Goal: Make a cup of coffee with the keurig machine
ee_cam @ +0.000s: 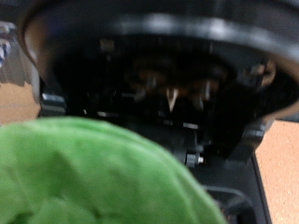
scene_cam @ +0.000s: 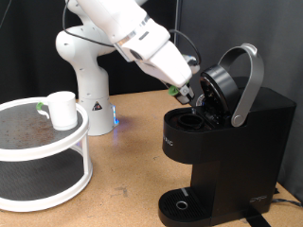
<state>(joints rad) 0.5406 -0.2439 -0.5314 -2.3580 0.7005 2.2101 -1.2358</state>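
1. Exterior view: stands at the table's right side, near the front edge — the keurig machine (scene_cam: 222, 147), black and boxy, lid (scene_cam: 230, 85) swung up with its grey arched handle raised, brew chamber exposed.
2. Reaches down from the upper middle toward the open chamber — the white arm (scene_cam: 133, 33), with the gripper (scene_cam: 189, 93) right at the lid's mouth, just above the chamber.
3. Shows a small patch of green at the fingertips; too small to tell what it is. Cannot tell whether the jaws are clenched or released.
4. Sits at the table's left side — a white two-tier round stand (scene_cam: 43, 156) with the cup (scene_cam: 62, 110) upright on its top shelf, well apart from the machine.
5. Wrist view: fills most of the picture — the keurig machine (ee_cam: 168, 84), its dark open chamber seen close and blurred.
6. Covers the near part of the picture — a blurred green mass (ee_cam: 89, 177); gripper fingers not distinguishable here.
7. Shows bare wooden table (ee_cam: 280, 168) beside the machine.
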